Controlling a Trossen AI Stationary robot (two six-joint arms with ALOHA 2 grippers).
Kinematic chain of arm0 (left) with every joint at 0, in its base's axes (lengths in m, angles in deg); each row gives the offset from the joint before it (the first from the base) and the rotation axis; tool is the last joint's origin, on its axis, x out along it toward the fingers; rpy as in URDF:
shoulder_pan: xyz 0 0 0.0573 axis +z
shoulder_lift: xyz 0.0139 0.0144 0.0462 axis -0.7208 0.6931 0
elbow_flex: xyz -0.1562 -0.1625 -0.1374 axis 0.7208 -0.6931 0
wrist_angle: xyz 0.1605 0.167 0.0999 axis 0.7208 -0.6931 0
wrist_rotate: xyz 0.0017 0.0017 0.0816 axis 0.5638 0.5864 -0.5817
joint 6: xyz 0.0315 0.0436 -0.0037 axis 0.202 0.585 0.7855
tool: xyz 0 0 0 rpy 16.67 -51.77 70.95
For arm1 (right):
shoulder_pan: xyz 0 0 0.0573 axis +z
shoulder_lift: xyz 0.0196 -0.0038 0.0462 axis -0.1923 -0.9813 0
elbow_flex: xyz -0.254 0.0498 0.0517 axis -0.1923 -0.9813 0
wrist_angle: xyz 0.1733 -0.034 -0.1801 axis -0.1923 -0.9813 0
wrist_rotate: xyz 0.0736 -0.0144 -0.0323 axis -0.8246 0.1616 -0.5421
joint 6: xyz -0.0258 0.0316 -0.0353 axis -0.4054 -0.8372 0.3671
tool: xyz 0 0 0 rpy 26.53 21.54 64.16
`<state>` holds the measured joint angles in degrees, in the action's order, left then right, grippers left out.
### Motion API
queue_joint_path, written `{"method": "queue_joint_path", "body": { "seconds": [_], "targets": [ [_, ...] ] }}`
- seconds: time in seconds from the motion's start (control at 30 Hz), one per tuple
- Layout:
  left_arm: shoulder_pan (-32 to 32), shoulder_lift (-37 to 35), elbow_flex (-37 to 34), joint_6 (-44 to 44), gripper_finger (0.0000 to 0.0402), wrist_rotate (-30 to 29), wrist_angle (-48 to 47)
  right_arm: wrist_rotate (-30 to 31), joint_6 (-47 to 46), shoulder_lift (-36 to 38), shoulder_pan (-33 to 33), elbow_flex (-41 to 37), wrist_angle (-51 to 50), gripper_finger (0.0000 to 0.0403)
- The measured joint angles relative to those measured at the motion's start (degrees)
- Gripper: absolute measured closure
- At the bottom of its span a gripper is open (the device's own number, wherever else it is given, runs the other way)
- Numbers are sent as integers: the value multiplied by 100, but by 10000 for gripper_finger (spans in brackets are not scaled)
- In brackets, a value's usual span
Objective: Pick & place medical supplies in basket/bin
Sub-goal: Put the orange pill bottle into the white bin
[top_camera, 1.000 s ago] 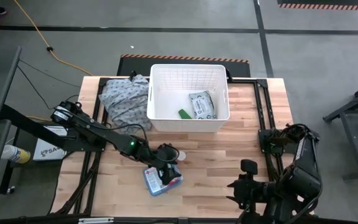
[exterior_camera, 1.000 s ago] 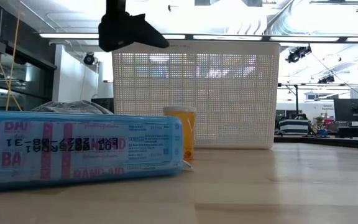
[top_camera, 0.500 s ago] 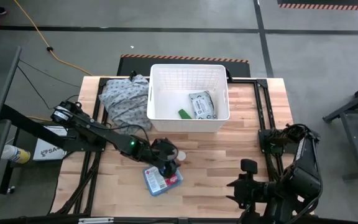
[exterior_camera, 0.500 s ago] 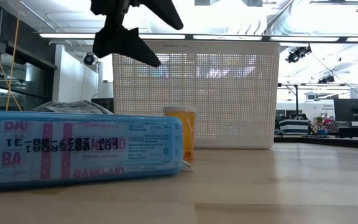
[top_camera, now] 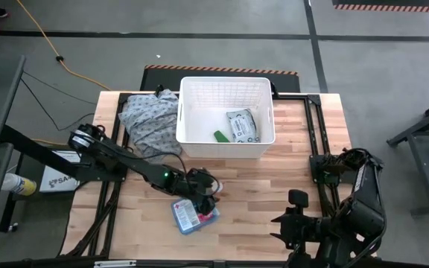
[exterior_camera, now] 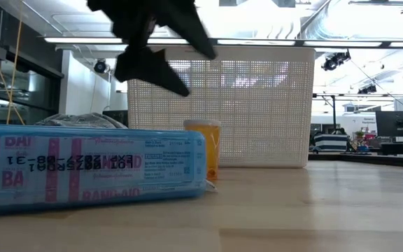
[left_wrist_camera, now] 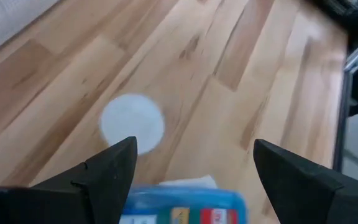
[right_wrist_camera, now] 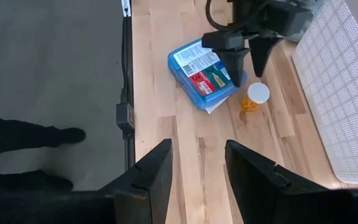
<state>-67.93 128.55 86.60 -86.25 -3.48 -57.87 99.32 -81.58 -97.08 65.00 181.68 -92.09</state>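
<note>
While grey-white packet (top_camera: 242,125) and green item (top_camera: 220,136) already lie in white basket (top_camera: 192,138), left gripper (top_camera: 207,190), jaws open, empty, hovers over orange bottle (right_wrist_camera: 254,97) beside blue first-aid box (top_camera: 194,214) on tabletop (top_camera: 259,193); right gripper (right_wrist_camera: 197,163) waits, jaws part-open, empty

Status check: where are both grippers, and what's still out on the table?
Left gripper jaws open, empty, above orange vial and blue first-aid box. Right gripper parked at table's near right corner. White basket unobstructed.
</note>
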Motion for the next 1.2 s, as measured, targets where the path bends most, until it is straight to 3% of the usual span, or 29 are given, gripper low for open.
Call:
{"method": "queue_joint_path", "body": {
  "seconds": [0.2,0.5,0.77,1.2],
  "targets": [
    [4,200,30,-15,48,-7,376,-84,-21,0,-1,-209,-7,263],
    [4,283,4,-17,48,-60,4,-139,-172,0,0,-880,-7,263],
    [7,283,4,25,48,-506,-213,-338,-488,0,-2,-1485,-8,263],
    [9,313,4,25,48,-604,-337,-363,-763,0,-61,-1690,-6,263]
  ]
}}
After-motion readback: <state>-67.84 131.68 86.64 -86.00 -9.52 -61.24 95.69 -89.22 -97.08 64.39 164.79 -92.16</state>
